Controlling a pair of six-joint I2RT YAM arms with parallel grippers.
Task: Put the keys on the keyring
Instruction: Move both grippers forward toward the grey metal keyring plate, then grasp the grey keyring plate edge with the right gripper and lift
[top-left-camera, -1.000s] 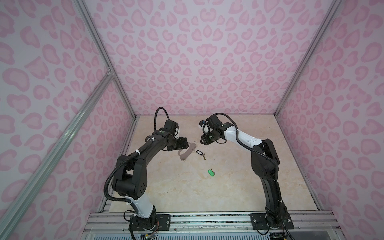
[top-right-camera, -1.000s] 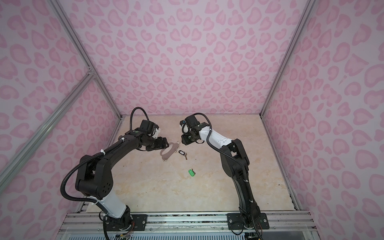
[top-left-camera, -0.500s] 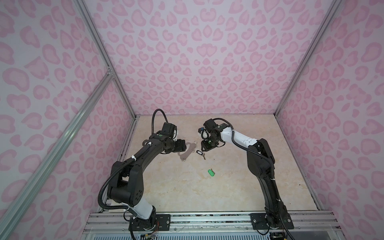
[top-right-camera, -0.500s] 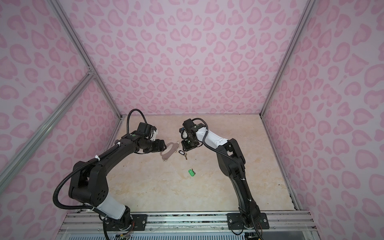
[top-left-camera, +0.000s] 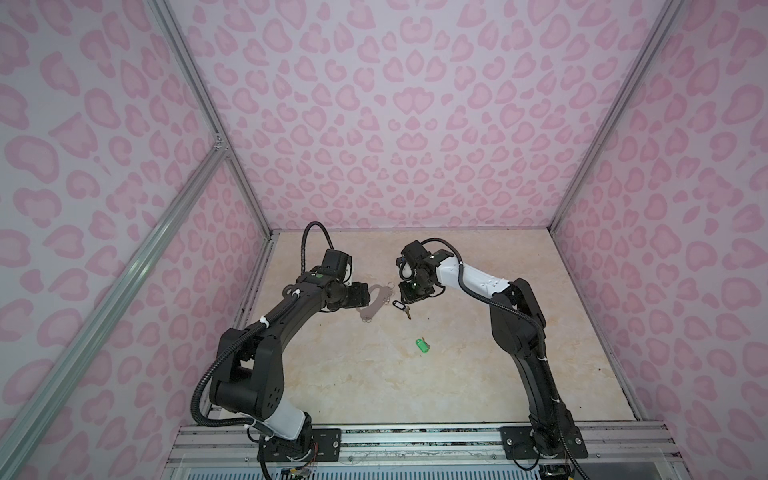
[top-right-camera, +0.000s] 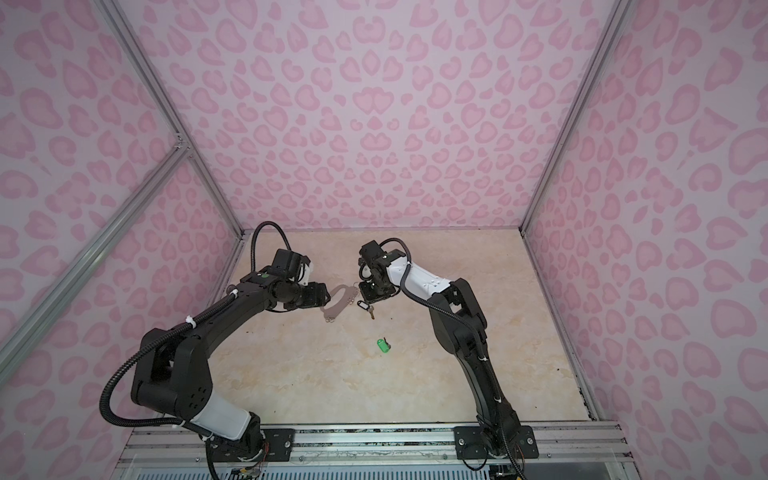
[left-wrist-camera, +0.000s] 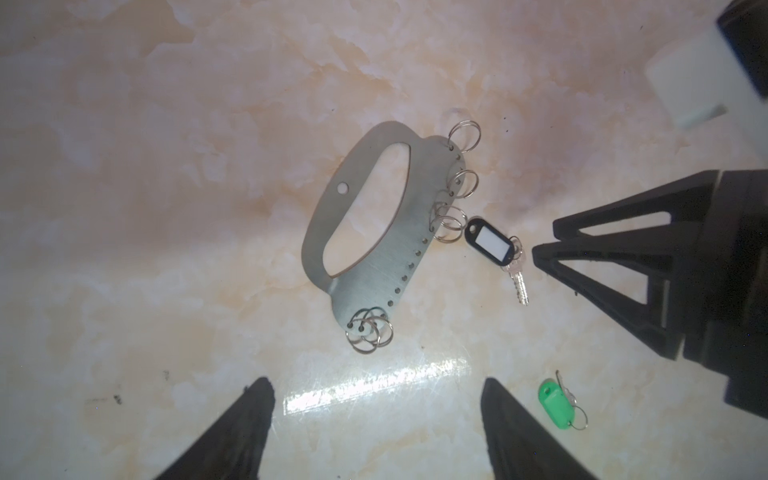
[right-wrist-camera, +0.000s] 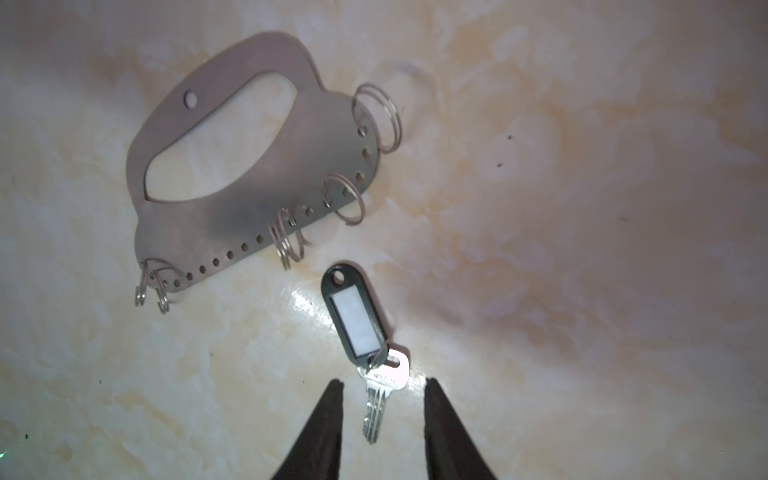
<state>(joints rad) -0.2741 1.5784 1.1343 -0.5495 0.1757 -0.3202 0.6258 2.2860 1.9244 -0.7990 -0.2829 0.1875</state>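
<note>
- Keyring (left-wrist-camera: 386, 257): a flat grey plate with an oval slot, lying flat on the marbled tabletop (top-left-camera: 374, 374). In both top views it sits between the two arms, just beside the left gripper (top-left-camera: 359, 295).
- Split rings (left-wrist-camera: 370, 334): these hang from small holes along the plate's curved edge, several bunched at one end and the others spaced toward the opposite end.
- Black-tag key (right-wrist-camera: 355, 316): it lies flat on the table just beside the keyring's ringed edge. Its tag is near one group of rings, apart from the plate itself, and its metal blade points away from the plate.
- Green-tag key (left-wrist-camera: 555, 403): it lies alone on the table, well apart from the keyring (nearer the robot bases in a top view (top-right-camera: 383, 345)).
- Left gripper (left-wrist-camera: 376, 384): the fingers are spread wide with nothing between them, and they point toward the end of the plate where the rings are bunched.
- Right gripper (right-wrist-camera: 383, 383): the fingers are parted moderately and straddle the black-tag key's blade. A gap shows on each side, so nothing is gripped (whether the fingertips touch the table cannot be told).
</note>
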